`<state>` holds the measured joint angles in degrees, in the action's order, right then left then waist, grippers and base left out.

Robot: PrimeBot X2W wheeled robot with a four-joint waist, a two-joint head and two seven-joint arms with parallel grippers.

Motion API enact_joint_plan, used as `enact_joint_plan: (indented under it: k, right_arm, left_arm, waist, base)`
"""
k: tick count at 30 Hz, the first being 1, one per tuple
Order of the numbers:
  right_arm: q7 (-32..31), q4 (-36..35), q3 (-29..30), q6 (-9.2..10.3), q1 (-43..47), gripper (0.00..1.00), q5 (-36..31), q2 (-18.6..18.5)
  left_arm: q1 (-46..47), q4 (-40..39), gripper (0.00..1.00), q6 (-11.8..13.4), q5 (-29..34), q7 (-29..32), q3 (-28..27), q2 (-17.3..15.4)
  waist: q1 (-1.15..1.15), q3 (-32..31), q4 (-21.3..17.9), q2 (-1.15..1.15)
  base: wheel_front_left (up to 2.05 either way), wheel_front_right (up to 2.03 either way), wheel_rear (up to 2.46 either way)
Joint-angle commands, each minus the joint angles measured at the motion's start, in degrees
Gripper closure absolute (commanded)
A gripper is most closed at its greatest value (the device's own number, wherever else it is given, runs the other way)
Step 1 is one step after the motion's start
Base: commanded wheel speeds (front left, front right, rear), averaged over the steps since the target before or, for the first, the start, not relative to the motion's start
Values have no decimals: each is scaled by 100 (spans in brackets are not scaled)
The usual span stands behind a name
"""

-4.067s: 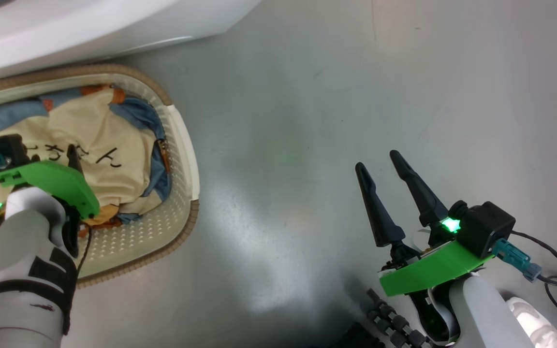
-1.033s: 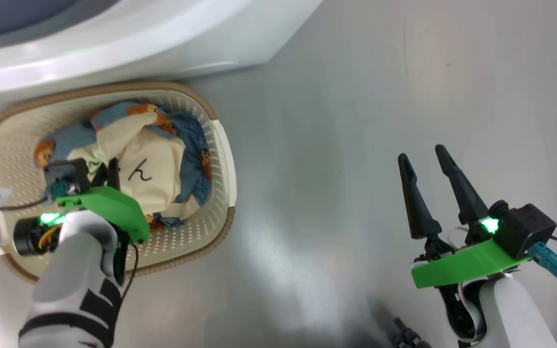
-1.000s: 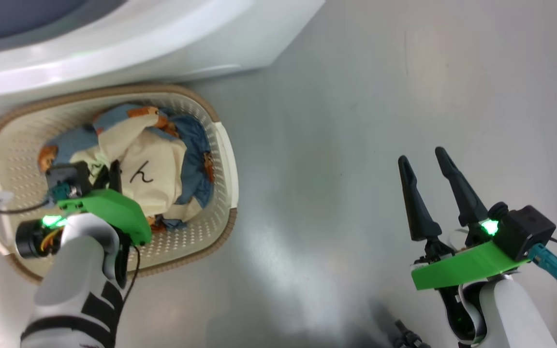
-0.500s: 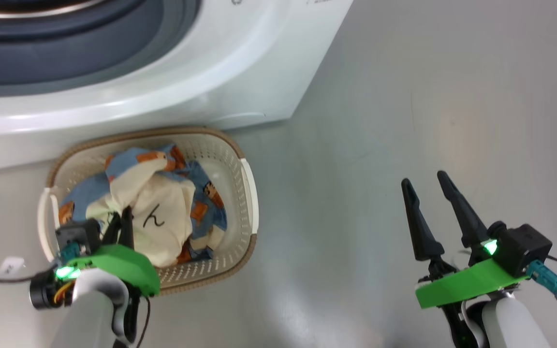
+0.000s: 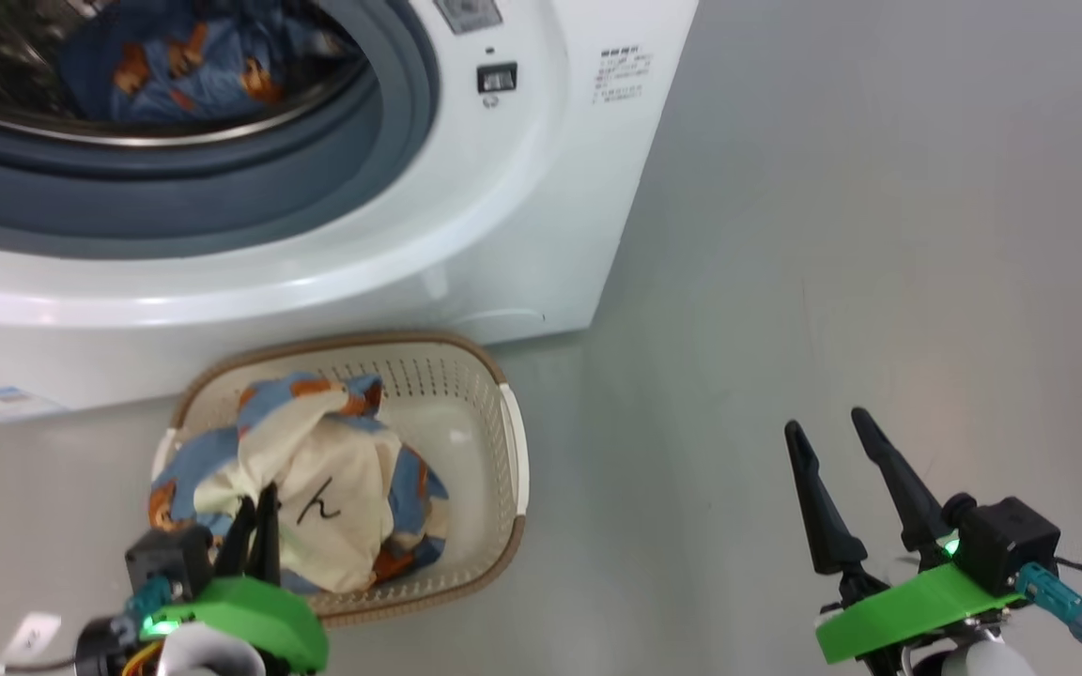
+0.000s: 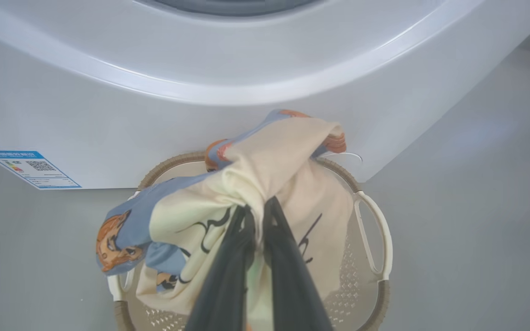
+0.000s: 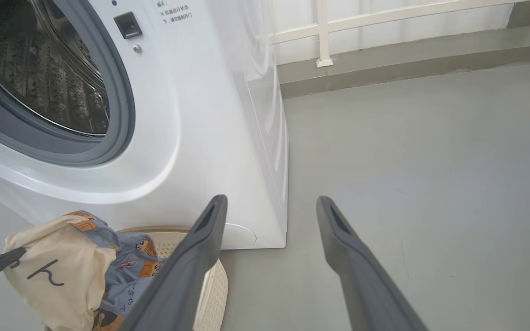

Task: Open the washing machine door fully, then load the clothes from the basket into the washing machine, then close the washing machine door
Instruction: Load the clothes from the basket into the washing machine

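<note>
Down at seven o'clock in the head view, the left gripper (image 6: 258, 209) is pinched tight on the clothes (image 5: 334, 488), a cream-and-blue bundle hoisted up over the basket (image 5: 344, 340). Up at eleven o'clock the washing machine (image 5: 522, 188) has its drum (image 7: 39, 69) uncovered, so I'd judge the opening step done, and a blue bear-print garment (image 5: 165, 66) lies inside already. At four o'clock the right gripper (image 5: 826, 422) hangs over the floor (image 5: 832, 235), jaws spread wide, holding nothing. Left to do, I reckon: carry this bundle into the drum, then shut the door.
</note>
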<state>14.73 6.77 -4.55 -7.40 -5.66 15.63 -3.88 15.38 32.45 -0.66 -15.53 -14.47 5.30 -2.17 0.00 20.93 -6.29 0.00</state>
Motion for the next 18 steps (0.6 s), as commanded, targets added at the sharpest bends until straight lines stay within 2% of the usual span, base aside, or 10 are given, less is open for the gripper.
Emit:
enact_joint_plan:
  k: [1,18]
  right_arm:
    - [27,-100,-90,-9,131,0,-72,-54]
    - [27,40,-149,-9,666,0,-84,-146]
  left_arm:
    - [-200,-250,100,48,-49,-52,-125,-72]
    - [-1455,-1729,100,268,-286,-52,64,-71]
  waist:
    - [0,-384,90,0]
    - [0,-1569,294,0]
  base:
    - [0,0,0]
    - [0,0,0]
